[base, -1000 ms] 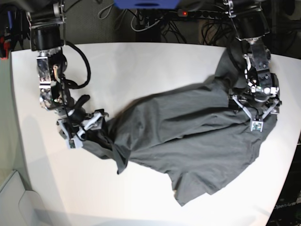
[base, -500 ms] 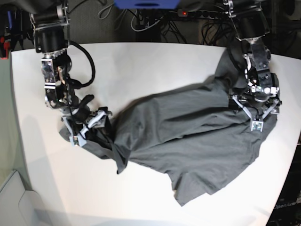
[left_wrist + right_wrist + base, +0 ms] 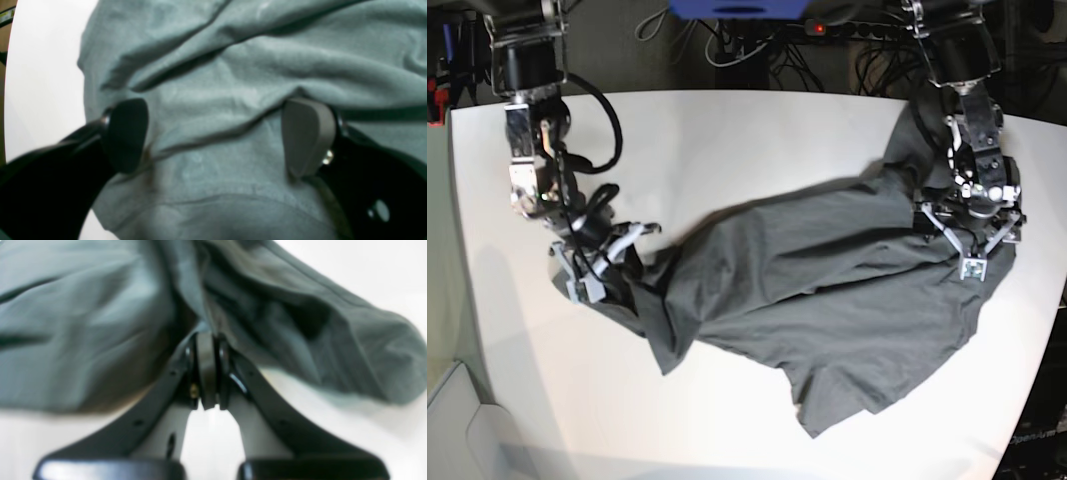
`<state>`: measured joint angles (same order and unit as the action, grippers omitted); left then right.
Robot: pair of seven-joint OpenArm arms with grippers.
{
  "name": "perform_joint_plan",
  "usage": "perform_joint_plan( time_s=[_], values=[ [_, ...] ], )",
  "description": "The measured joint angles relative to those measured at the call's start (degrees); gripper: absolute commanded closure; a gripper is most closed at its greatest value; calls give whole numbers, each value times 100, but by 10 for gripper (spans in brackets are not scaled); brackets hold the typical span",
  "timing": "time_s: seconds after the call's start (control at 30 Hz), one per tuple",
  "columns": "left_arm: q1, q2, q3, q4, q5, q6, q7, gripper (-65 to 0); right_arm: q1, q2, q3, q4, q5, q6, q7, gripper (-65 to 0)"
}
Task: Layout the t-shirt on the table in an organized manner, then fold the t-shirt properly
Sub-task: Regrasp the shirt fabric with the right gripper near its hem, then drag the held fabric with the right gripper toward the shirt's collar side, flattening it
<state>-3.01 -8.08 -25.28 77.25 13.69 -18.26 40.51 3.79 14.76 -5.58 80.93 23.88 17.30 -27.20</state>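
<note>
The dark grey t-shirt (image 3: 827,300) lies crumpled and stretched across the white table (image 3: 727,150), from the left side to the far right edge. At its left end my right gripper (image 3: 617,262) is shut on a bunched fold. In the right wrist view the pads of that gripper (image 3: 206,370) are pressed together, with the t-shirt (image 3: 83,323) pinched at their tip just above the table (image 3: 350,280). My left gripper (image 3: 970,222) stands open over the shirt's right part. In the left wrist view that gripper (image 3: 217,136) has its pads wide apart, held above the wrinkled t-shirt (image 3: 233,66).
Cables and dark equipment (image 3: 757,50) sit behind the table's far edge. The table's curved left edge (image 3: 462,260) is close to my right arm. Bare table (image 3: 40,66) shows left of the shirt in the left wrist view.
My right gripper has shut on the shirt's left fold and shifted slightly up and left, dragging that end along. The left arm has not moved.
</note>
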Motion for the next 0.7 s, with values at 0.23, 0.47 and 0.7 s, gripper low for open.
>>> perform_joint_plan(
  time_s=[0.23,0.47,0.7],
  values=[
    [-31,0,-4,0,15,0,55,-618,-1576,74,55,1906,28,-37,-22,0],
    [-101,-2,15,-26,57,2,98,-618,-2782,66,376,3047,37,-15,-11,0],
    [-103,-33,24,-26,46,-4,96,-618,-3595,66,1104,3108,39,-17,59,0]
  ],
)
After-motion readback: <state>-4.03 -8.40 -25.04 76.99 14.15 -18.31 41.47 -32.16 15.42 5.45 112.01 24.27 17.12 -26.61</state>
